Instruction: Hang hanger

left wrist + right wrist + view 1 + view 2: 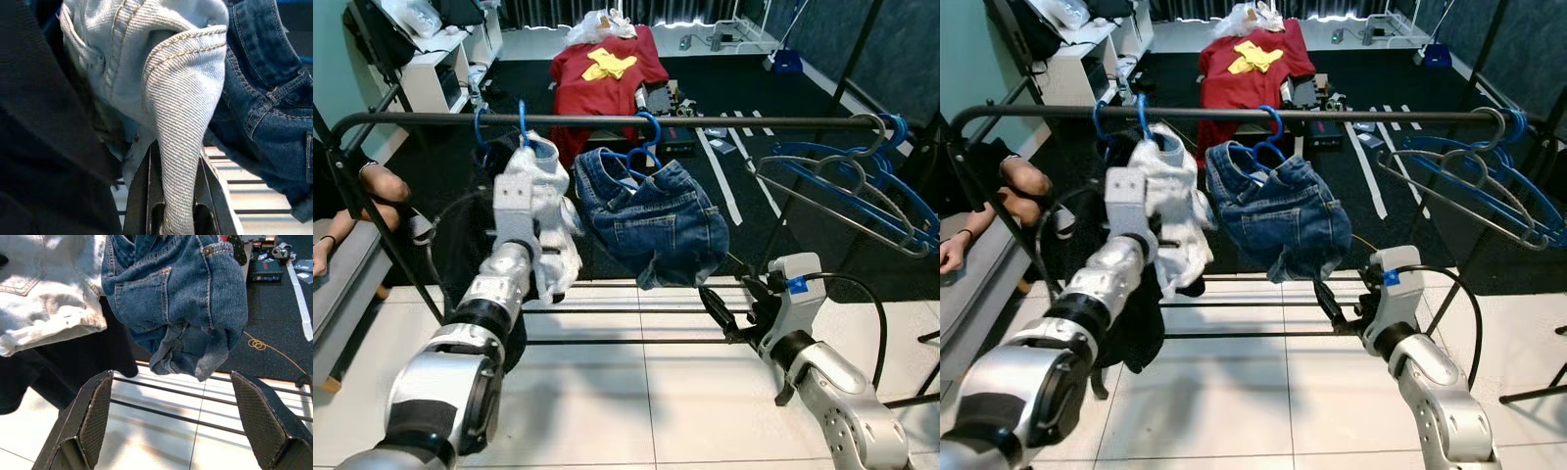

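A black rail (607,119) crosses in front of me. From it hang a pale denim garment (543,215) on a blue hanger (522,122) and dark blue jeans (656,220) on another blue hanger (646,147). My left arm is raised to the pale denim. In the left wrist view my left gripper (178,196) is shut on a fold of that pale cloth (181,98). My right gripper (729,308) hangs low and to the right, below the jeans (181,298), and is open with nothing between its pads (95,416).
A black garment (475,255) hangs left of the pale denim. Several empty blue and grey hangers (862,186) sit at the rail's right end. Low rack bars (626,313) run above the tiled floor. A person's arm (372,186) rests on a sofa at left. Red cloth (607,73) lies beyond.
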